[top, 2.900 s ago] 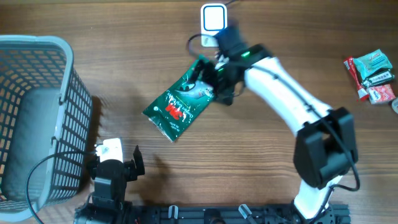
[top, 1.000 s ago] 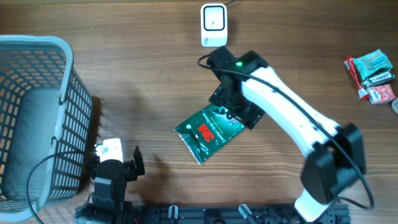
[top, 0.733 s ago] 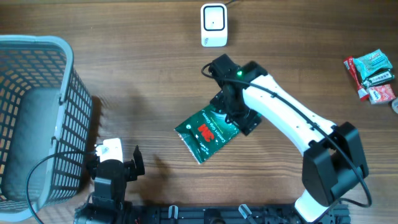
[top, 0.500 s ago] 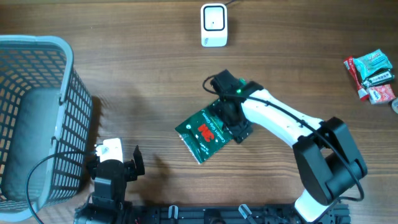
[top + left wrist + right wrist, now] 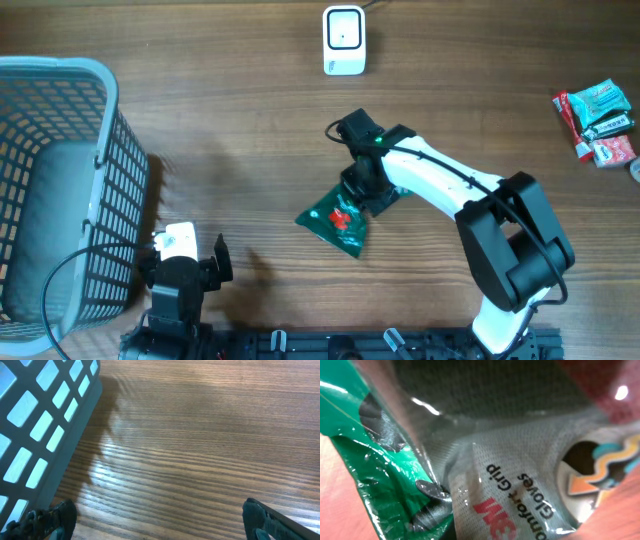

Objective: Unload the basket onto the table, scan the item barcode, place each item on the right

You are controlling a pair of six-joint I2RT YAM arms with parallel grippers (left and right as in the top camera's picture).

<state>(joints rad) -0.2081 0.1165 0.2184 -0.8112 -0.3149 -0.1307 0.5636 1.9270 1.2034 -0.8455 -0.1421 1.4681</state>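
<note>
The step in hand looks like the pick-up. The right gripper is down on the green glove pack, near the middle of the table. Its jaws are pressed together, pinching the pack at about 1 o'clock on the pack. The pack looks bunched up there, and the wrist camera sees only shiny wrap and the glove label right up close. No barcode shows in any view, so I cannot tell which side it is on.

The white scanner sits well apart, at 12 o'clock from the pack. The next move, I think, is to lift the pack and carry it up to the scanner — then turn it so the barcode faces the scanner's window. The wrap looks slippery and floppy, so the pack could sag or slide out.

The left gripper is spread wide and holds nothing. It sits at 9 o'clock from the pack, just beside the basket.
</note>
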